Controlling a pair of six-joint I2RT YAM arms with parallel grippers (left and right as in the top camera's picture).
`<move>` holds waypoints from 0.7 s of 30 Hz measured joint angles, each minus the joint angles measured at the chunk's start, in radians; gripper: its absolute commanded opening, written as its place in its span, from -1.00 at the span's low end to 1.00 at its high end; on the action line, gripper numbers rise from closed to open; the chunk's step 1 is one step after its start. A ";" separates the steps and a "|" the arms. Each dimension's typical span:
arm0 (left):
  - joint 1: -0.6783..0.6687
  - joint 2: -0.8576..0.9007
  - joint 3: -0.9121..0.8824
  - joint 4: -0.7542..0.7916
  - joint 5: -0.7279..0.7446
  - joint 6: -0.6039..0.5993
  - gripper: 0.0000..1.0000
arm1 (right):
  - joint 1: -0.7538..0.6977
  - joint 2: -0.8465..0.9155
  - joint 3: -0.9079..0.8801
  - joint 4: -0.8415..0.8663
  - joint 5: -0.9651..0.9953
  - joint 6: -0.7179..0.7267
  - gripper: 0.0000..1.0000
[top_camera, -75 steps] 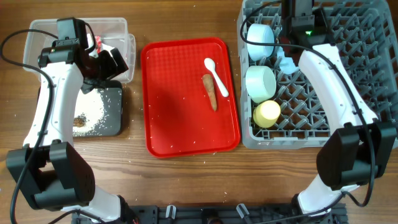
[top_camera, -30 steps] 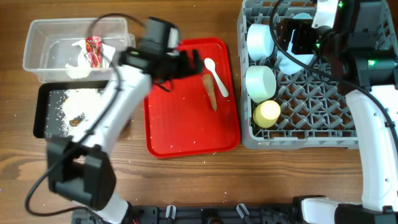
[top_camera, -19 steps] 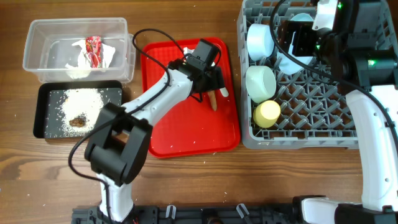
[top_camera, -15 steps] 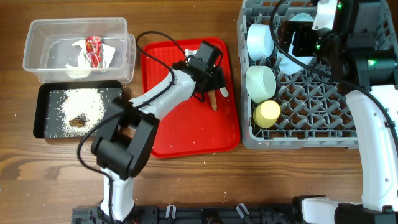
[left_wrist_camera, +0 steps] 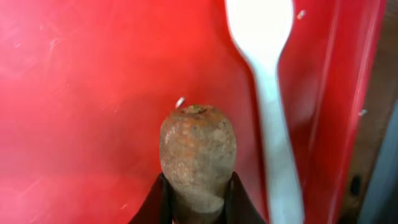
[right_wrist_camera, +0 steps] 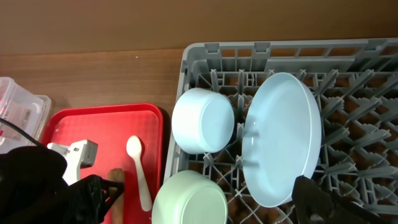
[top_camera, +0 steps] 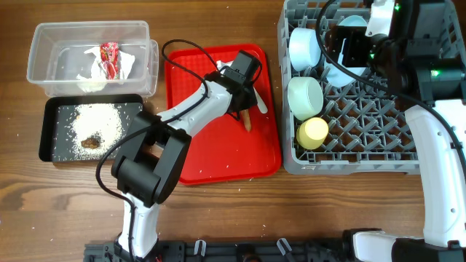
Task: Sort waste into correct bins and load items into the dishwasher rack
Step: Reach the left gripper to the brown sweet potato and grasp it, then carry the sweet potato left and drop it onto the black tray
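On the red tray, my left gripper (top_camera: 246, 102) is shut on the thick end of the orange-brown carrot-like stick (left_wrist_camera: 198, 149); both fingers (left_wrist_camera: 155, 202) press its sides. The stick's thin end (top_camera: 248, 120) pokes out below the gripper. Just right of it lies the white spoon (left_wrist_camera: 267, 93). My right gripper (top_camera: 348, 49) hangs open above the grey dishwasher rack (top_camera: 378, 145), with one finger (right_wrist_camera: 320, 199) showing by the pale blue plate (right_wrist_camera: 283, 137). The rack holds a light blue bowl (top_camera: 304, 45), a mint-green bowl (top_camera: 306, 94) and a yellow cup (top_camera: 313, 133).
The clear tub (top_camera: 44, 69) at the far left holds the red-and-white wrapper (top_camera: 109, 58). In front of it, the black tray (top_camera: 54, 109) carries rice (top_camera: 98, 120) and a brown lump (top_camera: 92, 142). The red tray (top_camera: 211, 145) lies between the bins and the rack.
My left arm swung right across the red tray to the stick and its jaws closed on the stick's thick end. The right arm rose and moved sideways over the rack, and its jaws opened wider.
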 measured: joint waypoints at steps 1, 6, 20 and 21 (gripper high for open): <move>0.003 -0.003 0.008 -0.037 0.000 -0.002 -0.92 | 0.000 0.000 0.000 0.000 0.000 0.000 1.00; 0.084 -0.092 0.013 -0.234 0.000 0.018 -0.92 | 0.000 0.000 0.000 0.000 0.000 0.000 0.99; 0.677 -0.556 -0.015 -0.549 -0.135 -0.019 -0.92 | 0.020 0.022 0.000 0.018 -0.122 0.000 0.97; 0.713 -0.550 -0.051 -0.534 -0.146 -0.051 -0.92 | 0.033 0.032 0.000 0.020 -0.129 0.000 0.96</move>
